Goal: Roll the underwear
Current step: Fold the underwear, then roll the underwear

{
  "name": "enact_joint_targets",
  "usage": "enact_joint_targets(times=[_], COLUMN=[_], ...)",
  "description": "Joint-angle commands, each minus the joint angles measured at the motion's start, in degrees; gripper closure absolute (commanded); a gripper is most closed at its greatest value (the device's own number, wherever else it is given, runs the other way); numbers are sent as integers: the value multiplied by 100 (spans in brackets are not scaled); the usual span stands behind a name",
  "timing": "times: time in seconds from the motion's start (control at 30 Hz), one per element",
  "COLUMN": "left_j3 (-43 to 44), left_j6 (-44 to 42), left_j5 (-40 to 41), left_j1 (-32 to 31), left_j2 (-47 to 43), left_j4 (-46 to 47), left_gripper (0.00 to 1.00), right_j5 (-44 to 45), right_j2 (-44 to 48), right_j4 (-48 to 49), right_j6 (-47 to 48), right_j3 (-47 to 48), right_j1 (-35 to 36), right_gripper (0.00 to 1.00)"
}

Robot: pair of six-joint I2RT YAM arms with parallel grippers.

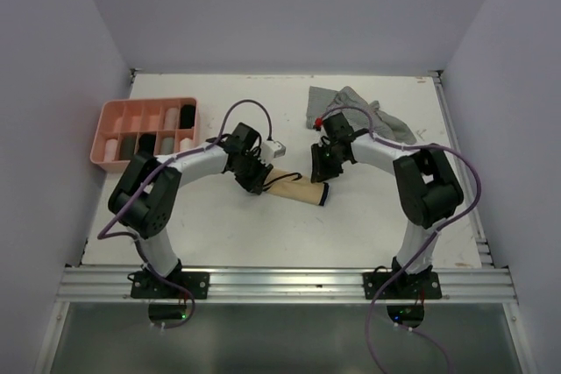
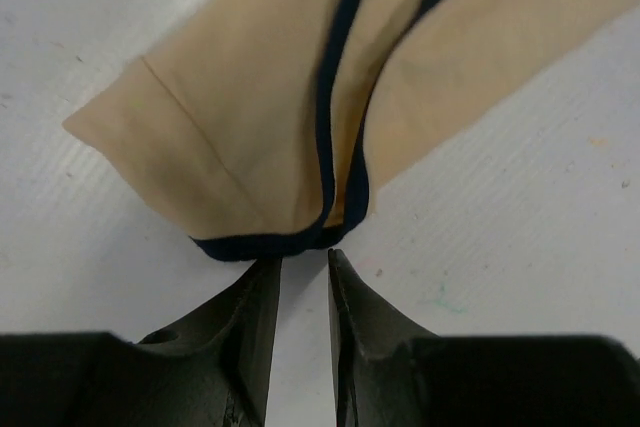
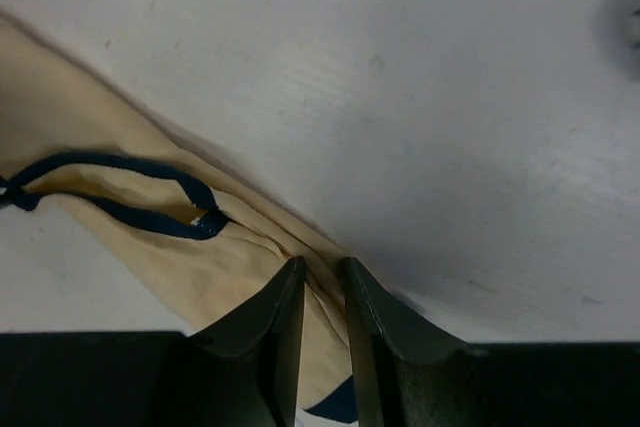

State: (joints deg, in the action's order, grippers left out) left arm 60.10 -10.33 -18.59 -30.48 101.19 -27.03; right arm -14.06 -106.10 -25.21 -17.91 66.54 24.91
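The beige underwear with dark trim point(image 1: 294, 188) lies folded into a long strip on the table between the two grippers. My left gripper point(image 1: 256, 179) is at its left end. In the left wrist view the jaws stand a narrow gap apart with bare table between them. The garment's dark-trimmed edge point(image 2: 270, 245) lies just past the left gripper's tips point(image 2: 303, 259). My right gripper point(image 1: 323, 168) is at the strip's right end. In the right wrist view it point(image 3: 322, 267) is shut on a fold of the beige fabric point(image 3: 200, 267).
A pile of grey garments point(image 1: 359, 111) lies behind the right gripper at the back of the table. A pink tray with compartments point(image 1: 112, 116) stands at the far left and holds several rolled garments. White walls close in the table on three sides.
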Motion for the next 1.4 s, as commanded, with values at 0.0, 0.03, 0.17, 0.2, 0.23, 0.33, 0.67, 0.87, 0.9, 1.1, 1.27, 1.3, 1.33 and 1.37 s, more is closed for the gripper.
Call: enact_joint_targets(times=[0.0,0.03,0.17,0.2,0.23,0.33,0.67,0.87,0.9,1.1,1.27,1.3,1.33,1.37], left_j3=[335,432,889,1038,1109,1250,768,38,-215,-1603,-2721,-2940,-3020,-3065], left_j6=[172,154,49,-4,-57,-127,-145,-1119,-1321,-2797,-3081,-3063,-3072,-3107], left_j5=[268,277,-21,-231,-268,-495,-936,-1586,-1708,-2072,-1535,-1412,-1158,-1025], left_j1=[121,173,288,288,288,306,551,1079,1079,555,-431,-554,-808,-950], left_j2=[410,489,910,964,1034,1219,309,-1503,-1740,-3235,-4089,-4115,-4116,-4090], left_j4=[567,628,786,813,856,980,1322,1183,1104,830,1611,1743,1962,2034], left_gripper=[70,69,68,66,66,64,53,45,44,40,40,40,40,40], right_j5=[132,123,1,-35,-61,-263,26,335,247,-745,-1151,-1212,-1291,-1266], right_j2=[370,432,862,916,977,1153,1943,2944,2999,2386,1691,1576,1332,1234], right_j4=[130,191,578,648,701,1035,1047,482,560,1447,2265,2362,2494,2486], right_j6=[-167,-238,-721,-940,-1055,-1574,-2314,-2023,-2023,-2322,-2357,-2357,-2366,-2314], right_j3=[-622,-756,-1371,-1546,-1617,-1837,-1750,-1495,-1504,-1565,-1732,-1837,-1881,-1960], right_j1=[242,286,602,673,743,1059,1500,1500,1500,1526,1526,1526,1517,1517], right_gripper=[72,73,73,73,73,73,68,67,67,71,71,72,72,72])
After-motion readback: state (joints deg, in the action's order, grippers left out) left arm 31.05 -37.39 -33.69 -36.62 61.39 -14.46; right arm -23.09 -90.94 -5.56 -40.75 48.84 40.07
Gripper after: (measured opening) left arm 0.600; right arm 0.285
